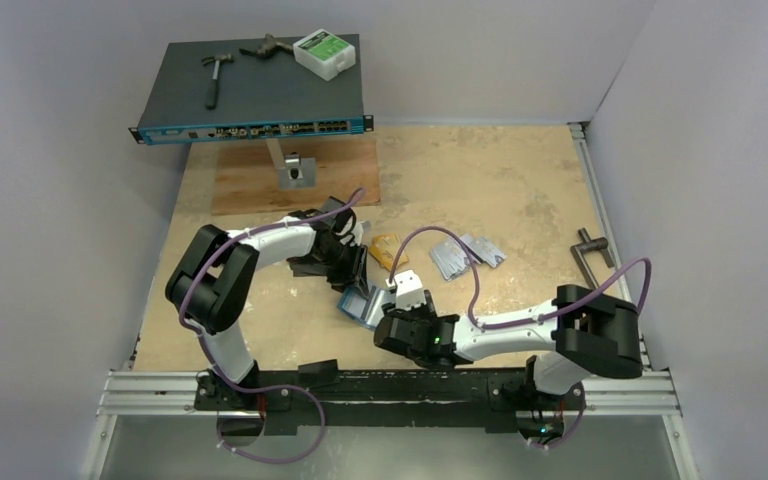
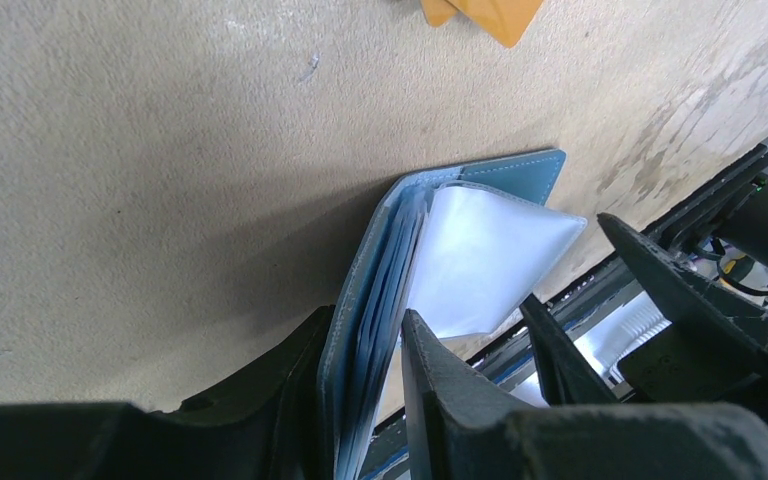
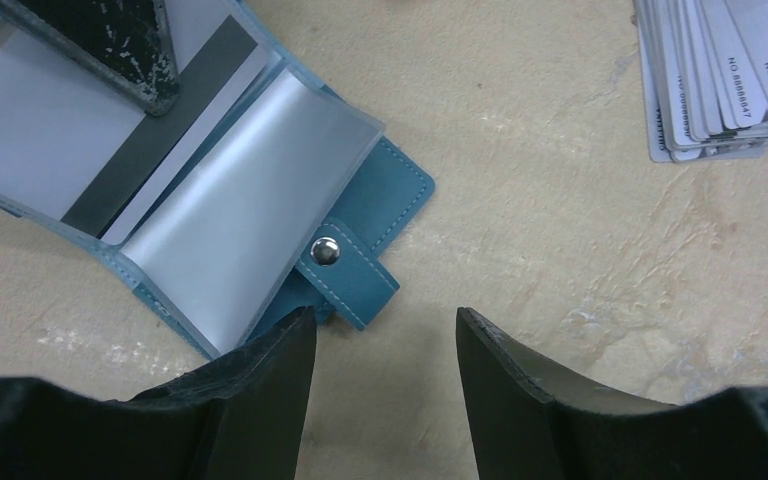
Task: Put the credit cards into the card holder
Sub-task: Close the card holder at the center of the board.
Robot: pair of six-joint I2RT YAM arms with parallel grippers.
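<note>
Card holder, a small teal-blue folding wallet (image 1: 360, 306) with clear glossy inner pockets, rests opened on the tan fibreboard table (image 1: 480, 190), near the front edge and between the two arms. Left end effector (image 2: 365, 345) is clamped on the teal cover and several pockets at one side, which holds that side raised while the far edge of the cover touches the table. Remaining pockets fan out to the other side. One pocket contains a pale card with a dark stripe (image 3: 175, 125). A teal closing strap with a silver snap stud (image 3: 326, 252) projects from the cover, unfastened and flat on the table.

Right end effector (image 3: 385, 320) hovers just beside the strap with its fingers apart. The end of the strap and bare table show between them, and one finger overlaps the corner of the nearest pocket in its wrist view.

Loose silver-grey cards (image 3: 710, 80) lie fanned in a stack on the table to the right of the card holder, well apart from it. Orange-gold cards (image 1: 384, 247) lie just behind it. At the rear, a flat dark rack unit (image 1: 250, 95) on a stand carries a hammer (image 1: 216, 78) and a white box (image 1: 325, 52).
</note>
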